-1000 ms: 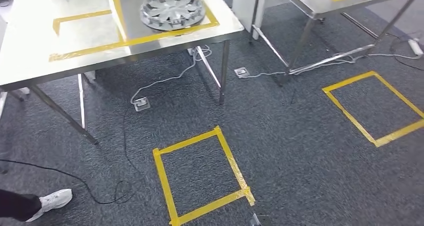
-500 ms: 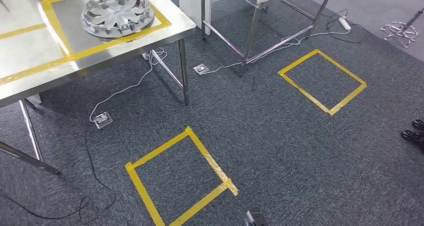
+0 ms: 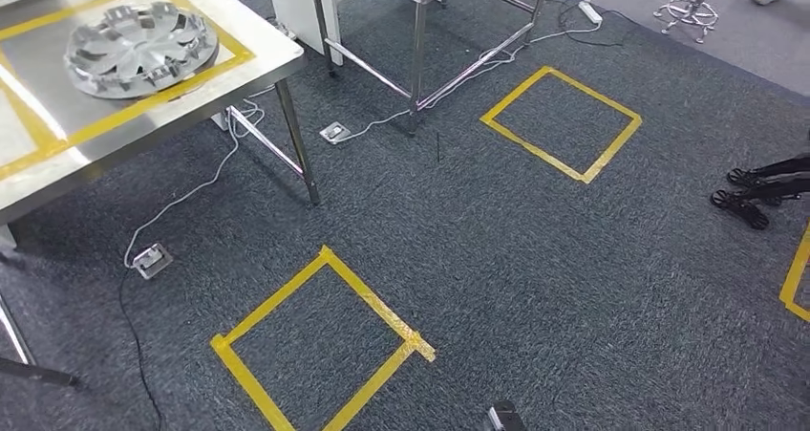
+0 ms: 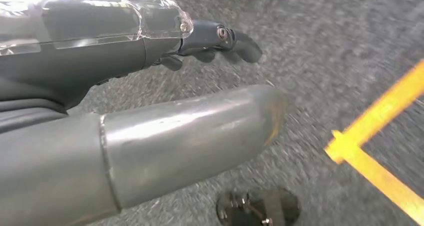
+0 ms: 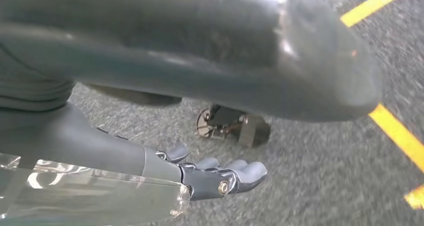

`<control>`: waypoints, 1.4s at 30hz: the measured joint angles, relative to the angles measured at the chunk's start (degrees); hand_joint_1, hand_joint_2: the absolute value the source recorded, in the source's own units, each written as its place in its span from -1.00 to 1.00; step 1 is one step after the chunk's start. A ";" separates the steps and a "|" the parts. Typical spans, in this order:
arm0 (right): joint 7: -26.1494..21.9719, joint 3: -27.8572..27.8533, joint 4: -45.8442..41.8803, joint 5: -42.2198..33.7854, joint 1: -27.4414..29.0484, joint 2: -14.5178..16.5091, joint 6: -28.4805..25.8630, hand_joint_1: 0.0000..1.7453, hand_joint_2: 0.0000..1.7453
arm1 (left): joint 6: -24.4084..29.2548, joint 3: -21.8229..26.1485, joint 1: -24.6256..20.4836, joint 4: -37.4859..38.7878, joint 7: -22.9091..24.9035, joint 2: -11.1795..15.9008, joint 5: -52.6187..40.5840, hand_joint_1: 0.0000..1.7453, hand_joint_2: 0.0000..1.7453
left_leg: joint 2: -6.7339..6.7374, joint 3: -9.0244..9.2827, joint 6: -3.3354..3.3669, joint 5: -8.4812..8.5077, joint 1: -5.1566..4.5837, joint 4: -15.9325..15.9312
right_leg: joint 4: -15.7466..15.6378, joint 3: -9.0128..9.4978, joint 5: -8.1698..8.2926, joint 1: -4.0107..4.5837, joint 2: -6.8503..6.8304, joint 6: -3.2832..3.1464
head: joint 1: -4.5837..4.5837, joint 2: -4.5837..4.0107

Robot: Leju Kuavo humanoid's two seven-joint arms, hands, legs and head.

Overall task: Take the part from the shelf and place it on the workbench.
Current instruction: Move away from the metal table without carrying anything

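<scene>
Even, bright light — glare on the steel table (image 3: 250, 68); wrist views motion-blurred.

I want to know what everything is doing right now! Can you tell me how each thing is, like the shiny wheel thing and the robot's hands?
wheel cover: lying flat on the steel table, inside yellow tape.
left hand: holds nothing, hanging over the carpet.
right hand: holds nothing, fingers loosely apart.
floor socket: cable plugged in.

Both the left hand (image 4: 150, 100) and right hand (image 5: 165, 110) hang empty, fingers (image 4: 235, 38) loosely extended.
</scene>
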 joint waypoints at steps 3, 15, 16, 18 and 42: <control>-0.54 -0.02 0.02 -0.13 -0.47 0.04 -0.05 -1.00 -1.00 | -0.34 -0.04 0.44 -0.01 1.32 0.01 -0.04 -1.00 -1.00 | -3.54 -4.90 -0.35 -4.15 0.16 9.44 | -0.42 0.38 0.23 -0.13 2.10 -0.35 | -1.02 0.00; -2.19 -0.26 0.04 -1.27 -0.26 0.21 -1.35 -1.00 -1.00 | -0.30 -0.18 0.57 -0.09 -2.32 1.08 0.09 -1.00 -1.00 | -4.80 -1.66 0.77 2.56 1.10 -0.28 | 4.71 -2.15 -2.76 -1.11 7.58 2.75 | -1.77 0.00; -2.13 -0.25 0.04 -1.09 -0.38 0.22 -1.39 -1.00 -1.00 | -0.20 -0.18 0.57 -0.12 -3.05 1.21 0.11 -1.00 -1.00 | -3.73 -1.43 1.04 2.47 1.06 -0.43 | 7.29 -3.50 -4.09 -1.06 5.71 2.99 | -1.33 0.00; -2.09 -0.26 0.04 -0.86 -0.65 0.20 -1.43 -1.00 -1.00 | -0.38 -0.18 0.61 -0.17 -3.93 1.40 0.11 -1.00 -1.00 | -1.50 -1.10 1.47 2.09 0.73 -0.49 | 14.62 -7.45 -7.12 -1.17 2.96 3.42 | -0.57 0.00; 0.07 -0.21 0.19 -0.20 -0.45 1.50 0.69 -1.00 -1.00 | 0.28 -0.12 0.37 -0.23 -0.09 2.37 1.75 -1.00 -1.00 | -8.70 -3.20 -0.70 3.36 1.08 0.33 | 2.76 -0.65 -1.89 -0.78 8.92 1.02 | -2.39 0.00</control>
